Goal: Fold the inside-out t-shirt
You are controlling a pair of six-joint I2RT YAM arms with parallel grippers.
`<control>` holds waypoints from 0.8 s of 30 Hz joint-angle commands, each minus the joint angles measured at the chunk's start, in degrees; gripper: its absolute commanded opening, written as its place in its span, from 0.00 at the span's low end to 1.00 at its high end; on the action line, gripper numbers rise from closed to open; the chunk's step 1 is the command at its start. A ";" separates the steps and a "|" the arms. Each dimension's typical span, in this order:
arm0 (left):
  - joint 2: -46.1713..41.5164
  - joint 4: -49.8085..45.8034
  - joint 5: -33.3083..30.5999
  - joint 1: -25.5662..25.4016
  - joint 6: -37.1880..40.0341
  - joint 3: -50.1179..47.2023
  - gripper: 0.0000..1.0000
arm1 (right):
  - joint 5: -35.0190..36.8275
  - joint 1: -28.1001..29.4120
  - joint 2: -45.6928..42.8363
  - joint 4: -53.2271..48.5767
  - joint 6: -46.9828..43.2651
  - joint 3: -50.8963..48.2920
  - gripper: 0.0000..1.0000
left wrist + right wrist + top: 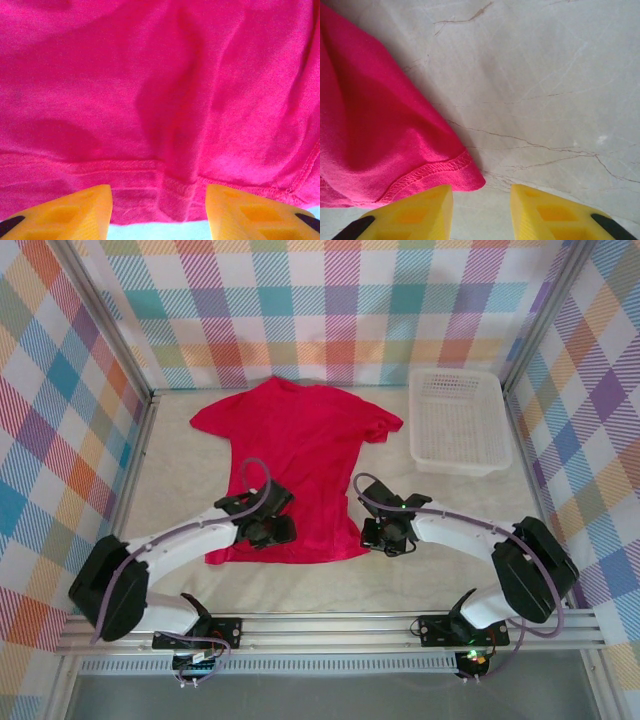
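Rail (330,625): along the table's near edge, with both arm bases bolted to it side by side.
Left gripper (268,530): low over the near-left part of the garment, just inside the hem; spread open, clamped on nothing.
Left fingers (85,210): yellow, well apart, with the stitched hem and a soft vertical fold of cloth lying ahead of the gap.
Right gripper (385,535): just beside the garment's near-right corner, over bare tabletop; spread open, holding nothing.
Right fingers (420,215): yellow, apart, one of them close to the hem corner; cannot tell whether touching it.
Inside-out t-shirt (300,460): crimson, laid flat mid-table, hem toward the arms, neckline toward the back, both short sleeves spread sideways; raised seam stitching exposed along the hem.
Table (180,470): pale, marbled with thin dark veins.
Basket (455,462): white plastic lattice, upright at the far right, near the sleeve on that side but not touching it.
Walls (330,310): pastel checked pattern on three sides, behind the neckline and the basket.
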 commanded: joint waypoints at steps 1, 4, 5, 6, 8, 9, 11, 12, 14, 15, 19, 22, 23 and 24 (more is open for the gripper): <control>3.59 1.58 -0.30 -1.46 -1.03 2.32 0.50 | -0.10 -0.37 -1.48 0.63 0.87 -0.98 0.37; 6.77 1.19 -1.20 -1.66 -1.09 3.45 0.44 | -0.32 -0.38 -1.68 0.75 0.87 -1.20 0.37; 7.61 0.71 -1.78 -1.65 -1.07 3.85 0.37 | -0.68 -0.42 -1.85 1.01 0.87 -1.49 0.36; 8.17 0.11 -2.36 -1.70 -1.10 4.28 0.31 | -1.36 -0.38 -1.94 1.59 0.80 -1.78 0.36; 8.84 -1.52 -3.56 -1.72 -1.24 5.50 0.17 | -4.92 -0.38 -1.82 4.71 0.42 -3.40 0.38; 8.87 -2.02 -3.93 -1.66 -1.26 6.00 0.12 | -6.45 -0.38 -1.49 6.04 0.43 -4.11 0.42; 8.65 -2.98 -4.31 -1.71 -1.20 7.14 0.07 | -8.32 -0.30 -0.24 8.31 -0.04 -4.81 0.48; 8.52 -3.41 -4.63 -1.68 -1.21 7.61 0.06 | -8.60 -0.20 0.34 8.60 -0.38 -4.55 0.50; 8.17 -4.23 -4.96 -1.72 -1.16 8.43 0.02 | -8.14 -0.11 1.55 8.68 -1.21 -3.56 0.53; 8.08 -4.73 -5.13 -1.72 -1.14 8.77 0.01 | -7.83 -0.12 2.14 8.83 -1.49 -2.96 0.54; 7.14 -6.11 -5.74 -1.68 -1.10 9.73 0.00 | -7.16 -0.11 5.79 10.12 -2.03 -0.12 0.54; 6.38 -6.91 -5.93 -1.72 -0.95 10.28 0.00 | -8.08 -0.09 9.66 11.00 -1.99 2.43 0.45; 6.17 -7.21 -6.06 -1.71 -1.03 10.43 0.00 | -8.30 -0.18 10.73 11.08 -1.86 3.15 0.40; 5.91 -7.44 -6.17 -1.69 -1.00 10.52 0.00 | -8.30 -0.18 11.38 10.98 -1.77 3.65 0.33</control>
